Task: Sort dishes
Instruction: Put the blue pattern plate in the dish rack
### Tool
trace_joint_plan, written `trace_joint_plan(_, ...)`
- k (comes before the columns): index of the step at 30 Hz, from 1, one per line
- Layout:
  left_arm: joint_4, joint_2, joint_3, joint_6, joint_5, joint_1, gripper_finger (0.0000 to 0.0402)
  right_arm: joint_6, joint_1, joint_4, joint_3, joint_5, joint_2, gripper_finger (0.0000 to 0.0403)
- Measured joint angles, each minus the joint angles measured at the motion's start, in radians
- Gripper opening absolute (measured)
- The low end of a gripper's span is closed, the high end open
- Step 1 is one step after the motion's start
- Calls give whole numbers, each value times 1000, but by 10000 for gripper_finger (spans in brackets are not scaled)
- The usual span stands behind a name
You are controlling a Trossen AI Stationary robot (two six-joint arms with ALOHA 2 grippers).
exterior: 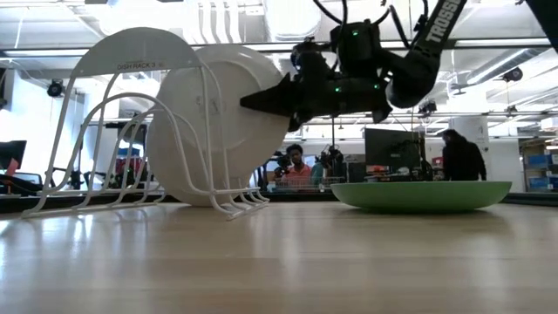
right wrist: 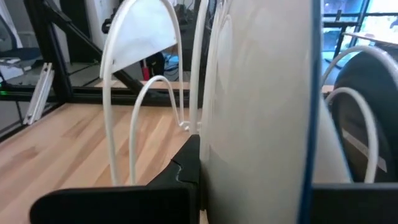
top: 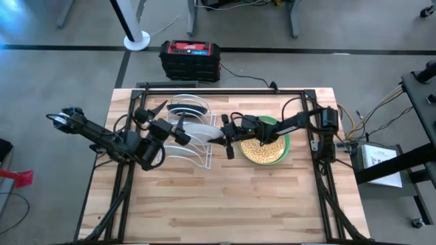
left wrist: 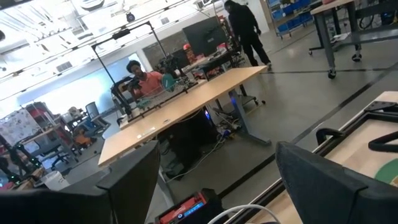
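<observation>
A: Where are we on the dishes?

B: Our right tool [top: 219,138] is clenched on the white plate [exterior: 218,122], gripping its rim. The plate stands on edge inside the wire rack [top: 197,155], between the hoops. The right wrist view shows the plate face running straight out from the fingers, a blue line along its edge.

A: Other plates?

B: The dark plate [top: 187,109] is already racked in a slot toward the far side. The yellowish plate [top: 264,151] lies flat on the green plate [top: 285,141], stacked on the table [top: 225,204] just right of the rack, under our right arm.

A: Left side?

B: Our left tool [top: 155,109] is released, jaws wide, hovering over the rack's left end, holding nothing. Its camera looks into the room.

A: What does the next move turn on?

B: The plate's plane lines up with the slot, and the tool sits at its right-hand rim. We judge it seated; letting go and backing off rightward, along the plate's plane, should avoid dragging it against the wires. The stack is nearer our right arm.
</observation>
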Motion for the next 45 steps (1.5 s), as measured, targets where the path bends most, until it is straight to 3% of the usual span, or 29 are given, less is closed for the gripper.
trace_joint_plan(21, -2, 4, -13, -22, 0, 2, 307, -86, 11, -255, 189, -1, 72, 28)
trace_joint_plan(38, -5, 4, -14, -33, 0, 3, 307, 0, 10, -315, 219, 0, 87, 28)
trace_joint_plan(45, -5, 4, -14, -70, -1, 3, 307, -11, 11, -367, 259, -2, 87, 54)
